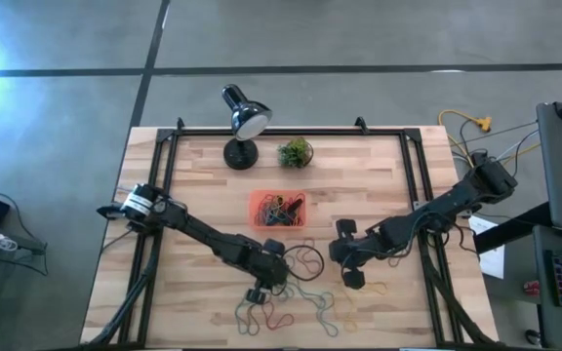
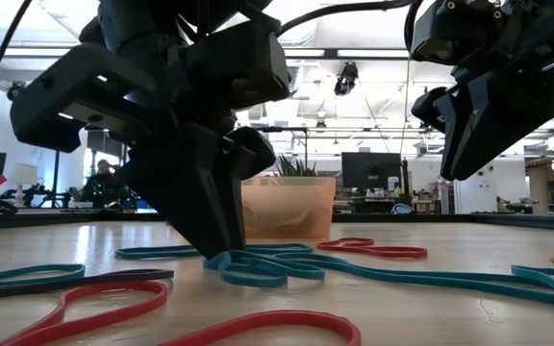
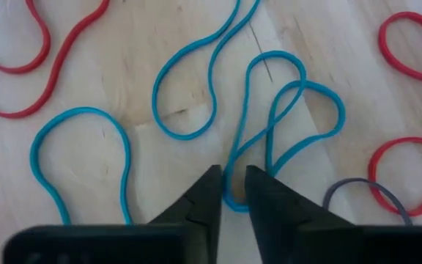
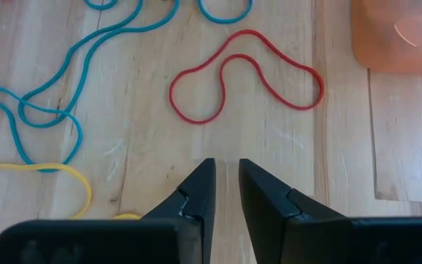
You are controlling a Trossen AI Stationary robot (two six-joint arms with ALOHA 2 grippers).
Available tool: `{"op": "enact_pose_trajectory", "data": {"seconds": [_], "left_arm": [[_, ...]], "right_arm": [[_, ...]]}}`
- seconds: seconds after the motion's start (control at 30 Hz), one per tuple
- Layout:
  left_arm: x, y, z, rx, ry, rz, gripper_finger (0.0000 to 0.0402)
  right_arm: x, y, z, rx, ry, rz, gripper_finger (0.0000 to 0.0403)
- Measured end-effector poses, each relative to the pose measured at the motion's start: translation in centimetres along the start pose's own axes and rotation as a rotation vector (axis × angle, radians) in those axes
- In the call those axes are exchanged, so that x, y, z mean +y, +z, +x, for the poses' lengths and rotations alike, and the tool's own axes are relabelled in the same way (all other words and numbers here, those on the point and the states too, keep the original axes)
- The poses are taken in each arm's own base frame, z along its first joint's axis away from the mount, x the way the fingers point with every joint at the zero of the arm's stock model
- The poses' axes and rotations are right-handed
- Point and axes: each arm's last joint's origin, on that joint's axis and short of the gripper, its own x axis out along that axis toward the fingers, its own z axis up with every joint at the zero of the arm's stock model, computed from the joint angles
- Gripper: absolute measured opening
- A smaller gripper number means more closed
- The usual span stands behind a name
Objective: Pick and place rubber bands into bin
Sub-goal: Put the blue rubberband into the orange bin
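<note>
1. Left gripper [image 3: 231, 172] is down at the table [image 1: 203, 175], roughly 6 o'clock from the bin [image 1: 254, 210] in the high view. Its fingers are drawn nearly together, with only a slim slit left.
2. Look what's in that slit: a strand of a teal rubber band [image 3: 273, 53], pinched between the tips while the rest of the loop lies flat on the wood. The low view has those tips touching the tabletop right on the teal band.
3. More loose rubber bands [image 1: 301, 292] in red, teal and yellow are scattered around that gripper, toward the table's 6 o'clock edge.
4. Mid-table sits the bin, with a tangle of bands already inside. A black lamp [image 1: 247, 117] and a small plant [image 1: 296, 152] stand at its 12 o'clock.
5. Over at about 4 o'clock from the bin is the right gripper [image 4: 227, 165], raised off the table. Its fingers are close together, a narrow gap between them and nothing in it. A red band [image 4: 249, 32] lies on the wood just ahead of its tips, untouched.
</note>
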Motion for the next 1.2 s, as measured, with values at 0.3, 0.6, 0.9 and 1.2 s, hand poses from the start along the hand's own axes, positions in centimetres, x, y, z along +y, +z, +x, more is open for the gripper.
{"op": "enact_pose_trajectory", "data": {"seconds": [0.3,0.6,0.9,1.2], "left_arm": [[0.0,0.2,-0.6,-0.002,0.047,0.006,0.0003],[-0.3,1.6,-3.0,-0.062,0.060,0.010,0.0000],[-0.3,2.7,-8.8,-0.172,0.291,0.054,0.0000],[0.8,2.9,-14.5,-0.210,0.763,0.144,0.0000]], "right_arm": [[0.0,0.0,0.0,0.000,0.000,0.000,0.0056],[0.0,0.0,0.0,0.002,-0.001,-0.004,0.0056],[-0.1,-0.2,0.1,0.005,-0.028,-0.010,0.0056],[-0.2,-0.4,0.2,0.009,-0.036,-0.012,0.0056]]}}
